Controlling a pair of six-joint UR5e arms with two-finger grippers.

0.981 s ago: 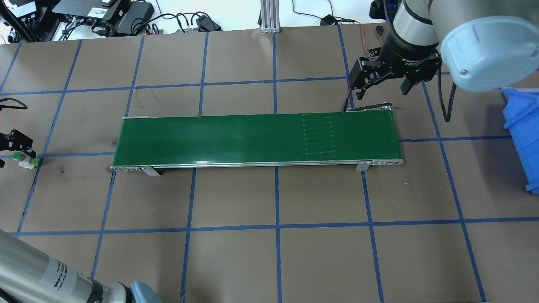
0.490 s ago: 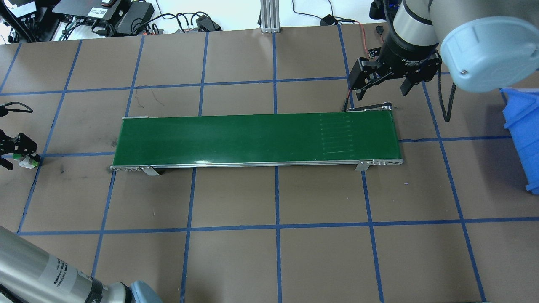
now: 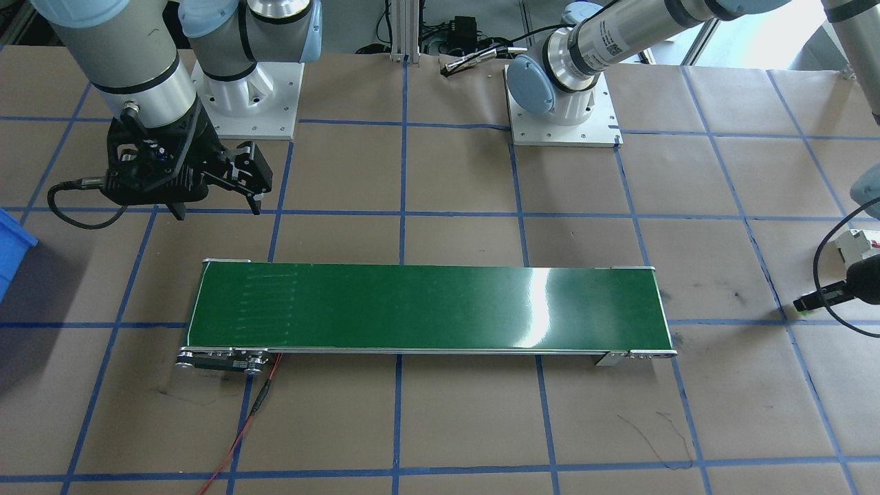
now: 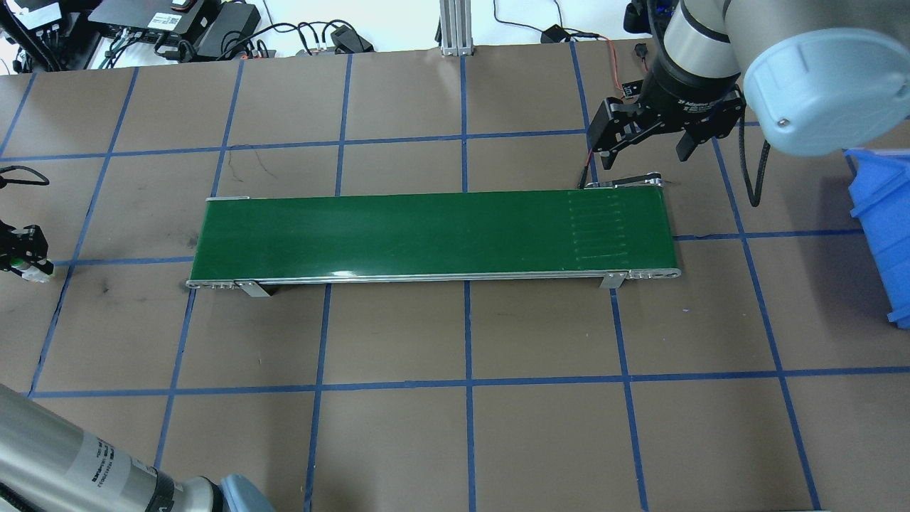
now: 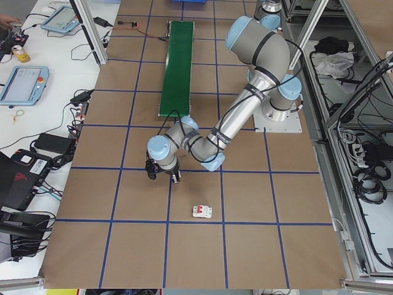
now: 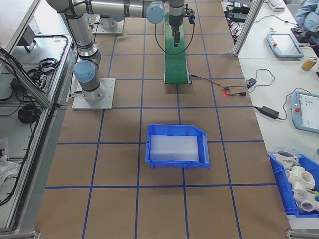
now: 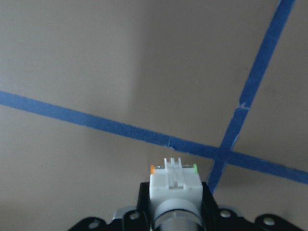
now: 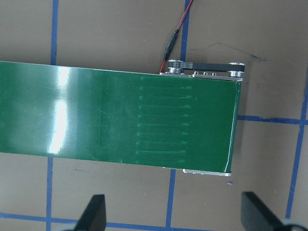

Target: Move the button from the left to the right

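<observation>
Since a second ago the left tool (image 4: 20, 250) has come down over the button (image 4: 32, 274) at the left edge of the overhead view, so that only a sliver of white body and green now shows beneath its black fingers. Faint comb-like marks on the conveyor belt (image 4: 426, 235) have also shifted toward its right end; the right arm has stayed put.

Largest is the bench (image 4: 455, 427), covered in brown paper and crossed by a grid of blue tape. Along its middle lies the long green conveyor belt. A blue bin (image 4: 885, 227) sits at the bench's right end, well apart from the belt. The right tool (image 4: 643, 149) hangs just beyond the belt's right end, its jaws spread wide with nothing between them; in its wrist view the two fingertips (image 8: 94, 214) stand far apart over bare bench.

At the far left end the left tool is clenched on the button: in the left wrist view the white body (image 7: 174, 185) sits squarely between the black jaws, close above a crossing of blue tape lines. In the left side view a white breaker block (image 5: 202, 211) with a red mark lies near that tool, not touching it.
</observation>
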